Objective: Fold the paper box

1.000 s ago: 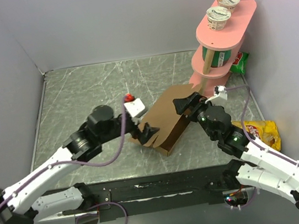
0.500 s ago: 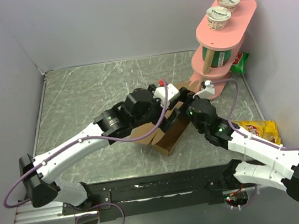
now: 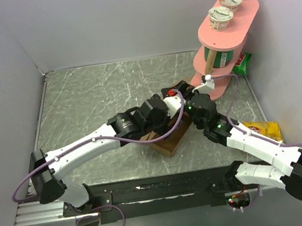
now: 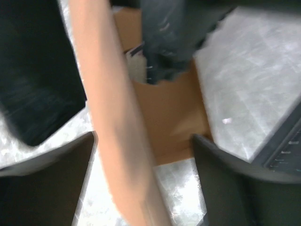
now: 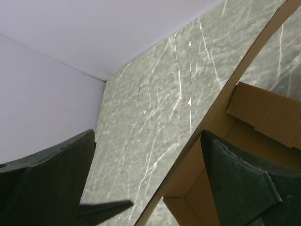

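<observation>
Both spread wide: left gripper [image 4: 143, 139] and right gripper [image 5: 148, 136] straddle paper box [image 3: 169, 143] panels, unclamped. Risk: wrists crowded mid-frame may collide; unheld flaps could spring open.

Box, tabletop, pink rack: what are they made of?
The paper box: brown unprinted cardboard, matte, with raw cut edges and creased flaps showing. The table: grey-green with white veins and a slight sheen. It looks like marble but may be printed film. The pink rack: smooth, uniform pink, probably painted board or plastic; cannot tell which.
</observation>
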`<control>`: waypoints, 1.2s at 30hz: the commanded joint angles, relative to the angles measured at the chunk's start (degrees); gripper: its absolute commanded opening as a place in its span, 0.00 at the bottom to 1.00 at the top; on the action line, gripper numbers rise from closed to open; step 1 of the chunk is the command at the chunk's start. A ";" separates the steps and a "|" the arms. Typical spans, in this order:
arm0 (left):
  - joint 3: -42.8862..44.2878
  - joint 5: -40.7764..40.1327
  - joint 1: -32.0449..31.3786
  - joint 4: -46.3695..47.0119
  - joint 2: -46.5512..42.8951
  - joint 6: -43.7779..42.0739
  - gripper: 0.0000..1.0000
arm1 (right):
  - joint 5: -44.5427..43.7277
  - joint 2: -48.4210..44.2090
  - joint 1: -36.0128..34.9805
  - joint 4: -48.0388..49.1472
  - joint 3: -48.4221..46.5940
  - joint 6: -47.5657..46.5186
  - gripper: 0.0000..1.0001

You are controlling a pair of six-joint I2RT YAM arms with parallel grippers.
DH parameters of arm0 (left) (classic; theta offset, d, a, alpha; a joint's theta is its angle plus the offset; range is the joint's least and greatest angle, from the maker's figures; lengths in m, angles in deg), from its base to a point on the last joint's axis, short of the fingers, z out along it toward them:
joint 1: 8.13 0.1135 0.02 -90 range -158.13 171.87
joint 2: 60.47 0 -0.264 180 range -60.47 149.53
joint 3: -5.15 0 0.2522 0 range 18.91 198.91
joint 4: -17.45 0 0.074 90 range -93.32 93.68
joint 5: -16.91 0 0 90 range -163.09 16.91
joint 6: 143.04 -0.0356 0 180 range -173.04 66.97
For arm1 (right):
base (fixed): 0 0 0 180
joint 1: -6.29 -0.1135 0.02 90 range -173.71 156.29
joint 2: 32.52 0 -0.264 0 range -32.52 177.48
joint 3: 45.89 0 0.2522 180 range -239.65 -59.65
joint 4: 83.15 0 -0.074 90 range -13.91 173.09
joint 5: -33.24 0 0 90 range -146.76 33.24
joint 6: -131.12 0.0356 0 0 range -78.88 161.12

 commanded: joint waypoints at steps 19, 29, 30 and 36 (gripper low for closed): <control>-13.23 19.54 16.76 5.93 -17.37 -17.70 0.11 | 48.79 -14.35 26.19 -4.72 -1.22 -35.95 1.00; -12.53 37.68 29.16 2.68 -22.21 -18.76 0.11 | 75.20 -13.93 39.91 7.14 8.63 -41.41 0.99; -12.96 38.13 29.77 2.85 -22.56 -18.76 0.11 | 74.61 -14.26 40.09 8.54 10.03 -41.42 1.00; -14.37 40.67 30.83 3.21 -22.83 -18.41 0.10 | 67.93 -15.68 40.09 8.64 13.03 -47.66 1.00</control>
